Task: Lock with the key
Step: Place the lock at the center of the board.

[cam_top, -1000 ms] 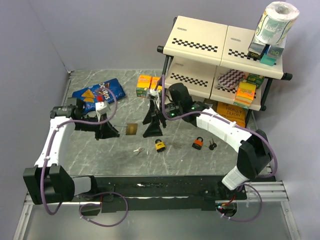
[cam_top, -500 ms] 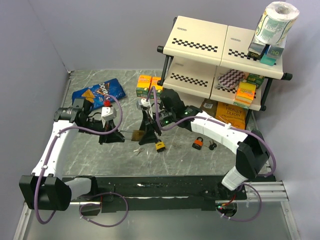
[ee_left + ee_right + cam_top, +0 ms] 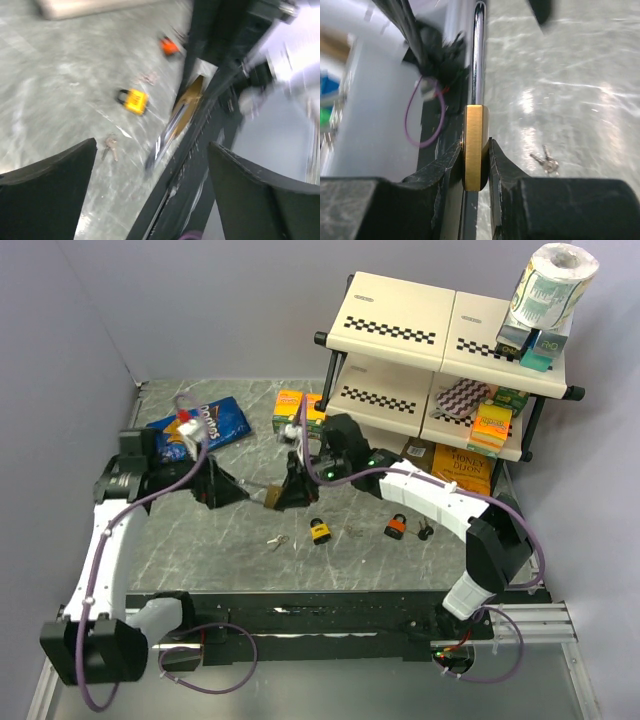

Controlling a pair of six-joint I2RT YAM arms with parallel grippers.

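Observation:
A brass padlock [image 3: 474, 145] with a long chrome shackle [image 3: 478, 55] is pinched edge-on between the fingers of my right gripper [image 3: 475, 165], which is shut on its body. From above, the padlock [image 3: 272, 497] hangs over the table's middle in my right gripper [image 3: 288, 492]. My left gripper [image 3: 232, 493] stands just left of it, wide open and holding nothing. Its wrist view is blurred and shows the padlock [image 3: 190, 102] ahead of the open left gripper [image 3: 152, 145]. A small bunch of silver keys [image 3: 278, 540] lies on the table below the padlock, also seen as keys [image 3: 110, 146] and keys [image 3: 546, 161].
A yellow padlock [image 3: 320, 531], an orange padlock [image 3: 397, 527] and dark keys [image 3: 424, 532] lie right of the silver keys. A chip bag [image 3: 200, 422] and orange boxes [image 3: 290, 408] sit at the back. A loaded shelf rack [image 3: 450, 370] fills the right.
My left gripper has opened, let go of the brass padlock's shackle and risen slightly. My right gripper has closed on the padlock's body and shifted slightly left.

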